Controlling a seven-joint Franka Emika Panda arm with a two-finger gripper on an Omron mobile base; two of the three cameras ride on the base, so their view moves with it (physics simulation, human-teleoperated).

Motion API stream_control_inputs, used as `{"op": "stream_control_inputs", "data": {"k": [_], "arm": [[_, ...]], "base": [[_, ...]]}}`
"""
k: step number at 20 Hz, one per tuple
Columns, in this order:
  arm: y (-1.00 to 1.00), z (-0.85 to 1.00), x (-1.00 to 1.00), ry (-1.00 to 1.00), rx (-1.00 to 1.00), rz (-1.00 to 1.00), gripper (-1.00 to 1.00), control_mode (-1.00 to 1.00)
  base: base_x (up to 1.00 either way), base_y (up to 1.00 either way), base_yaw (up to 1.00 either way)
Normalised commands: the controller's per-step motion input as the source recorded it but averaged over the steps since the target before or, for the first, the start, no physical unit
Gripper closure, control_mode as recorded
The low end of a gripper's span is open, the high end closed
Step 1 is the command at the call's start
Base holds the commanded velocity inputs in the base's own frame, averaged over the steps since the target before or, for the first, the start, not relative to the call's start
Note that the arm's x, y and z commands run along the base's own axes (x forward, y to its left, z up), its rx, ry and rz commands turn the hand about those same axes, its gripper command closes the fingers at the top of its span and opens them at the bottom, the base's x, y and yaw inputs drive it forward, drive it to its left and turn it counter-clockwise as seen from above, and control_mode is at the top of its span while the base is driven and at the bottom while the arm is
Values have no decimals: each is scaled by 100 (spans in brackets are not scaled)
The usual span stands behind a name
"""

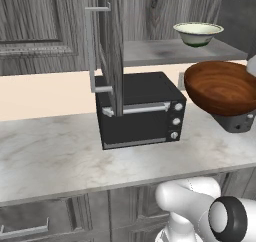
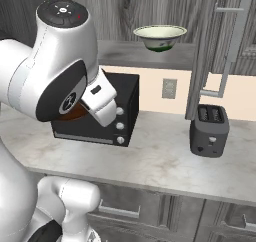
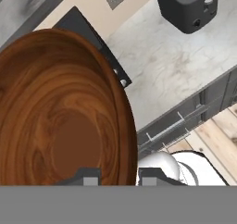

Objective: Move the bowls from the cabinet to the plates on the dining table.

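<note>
The pincer [image 3: 119, 177] is clenched on the rim of the wooden bowl [image 1: 221, 87], holding it in the air above the surface [image 1: 55, 156], beside the toaster oven [image 1: 142, 110] and clear of the cabinet shelf [image 1: 165, 51]. The cream bowl [image 1: 198, 33] sits on that shelf. Risks: a grip on the rim alone could let the bowl tip or slip during a swing, and the open cabinet door [image 1: 111, 46] or the toaster [image 2: 209, 130] could be clipped. No legible writing or brand shows anywhere.
</note>
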Motion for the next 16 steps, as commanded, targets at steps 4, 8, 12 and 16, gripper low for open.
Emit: {"op": "stream_control_inputs", "data": {"k": [4, 8, 12, 16], "arm": [[0, 0, 0, 0, 0, 0, 100, -100], [0, 0, 0, 0, 0, 0, 100, -100], [0, 0, 0, 0, 0, 0, 100, -100], [0, 0, 0, 0, 0, 0, 100, 100]], "base": [[0, 0, 0], [0, 0, 0], [0, 0, 0], [0, 0, 0]]}}
